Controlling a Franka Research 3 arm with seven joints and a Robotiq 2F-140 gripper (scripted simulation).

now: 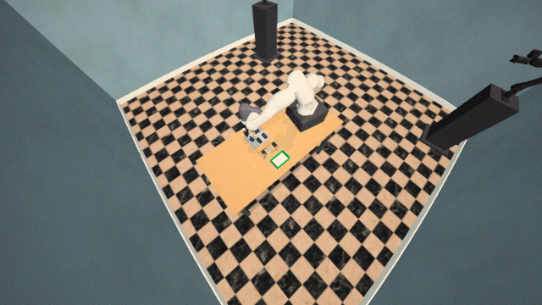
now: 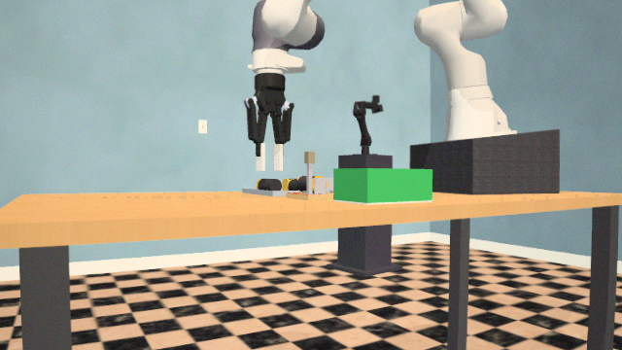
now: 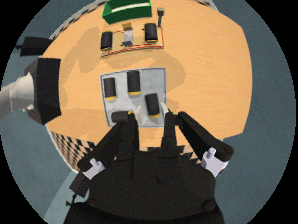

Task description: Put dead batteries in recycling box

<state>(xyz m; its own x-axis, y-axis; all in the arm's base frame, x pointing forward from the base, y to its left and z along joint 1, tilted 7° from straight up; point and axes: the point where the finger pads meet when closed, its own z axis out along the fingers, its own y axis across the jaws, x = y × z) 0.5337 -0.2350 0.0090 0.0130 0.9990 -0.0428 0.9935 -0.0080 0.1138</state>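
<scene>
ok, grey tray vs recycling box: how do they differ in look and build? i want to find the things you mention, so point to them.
Colour: the tray (image 2: 272,192) (image 3: 115,110) is pale grey, the recycling box (image 2: 399,185) (image 3: 131,14) green.
Height: the tray is low and almost flat; the recycling box has much taller walls.
Contents: the tray carries four dark batteries (image 3: 133,82); the recycling box shows a bare whitish floor in the top view.
Shared: both sit on the wooden table (image 1: 229,178) (image 2: 146,214) (image 3: 215,65).

Blue-green walls meet a black-and-peach checkered floor along pale baseboards. The exterior view shows 1 white switch plate left of centre, and 1 wooden table on dark legs spans the frame. Brighter light washes the wall at upper left from above.
</scene>
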